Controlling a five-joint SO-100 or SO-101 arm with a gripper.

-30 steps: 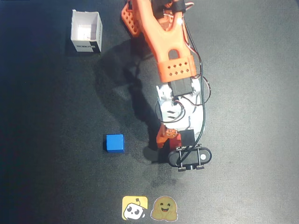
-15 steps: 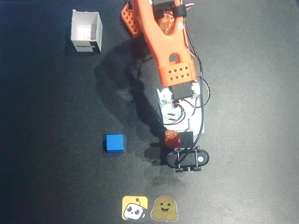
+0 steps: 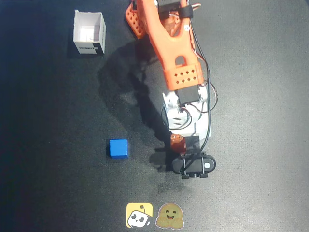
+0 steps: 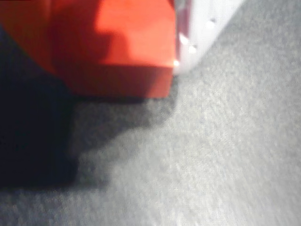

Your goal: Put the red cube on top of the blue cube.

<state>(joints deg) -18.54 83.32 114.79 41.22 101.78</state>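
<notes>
1. Apparently the red cube sat at the jaws: in the wrist view it filled the upper left, pressed against a pale finger on its right edge, with dark shadow beneath it. Whether it rested on the worktop or hung just above could not be told.
2. From overhead only a small orange-red patch of that cube showed, tucked under the arm's white wrist section, so the jaws seemed closed narrowly around it. That reads as a grasp made for carrying, and the second, orange finger was visible at the cube's left in both views.
3. The blue cube stood alone on the dark worktop, to the left of the held cube in the overhead view and well apart from it, its top face bare. It looked set as the landing spot, so the stacking was not yet done.
4. Just below the jaws lay the black wrist camera mount, which hid the worktop there.
5. A white open-topped box stood far off at upper left, seemingly no part of this job. Two stickers lay near the bottom edge.
6. The arm's base was cut off at the top edge.
</notes>
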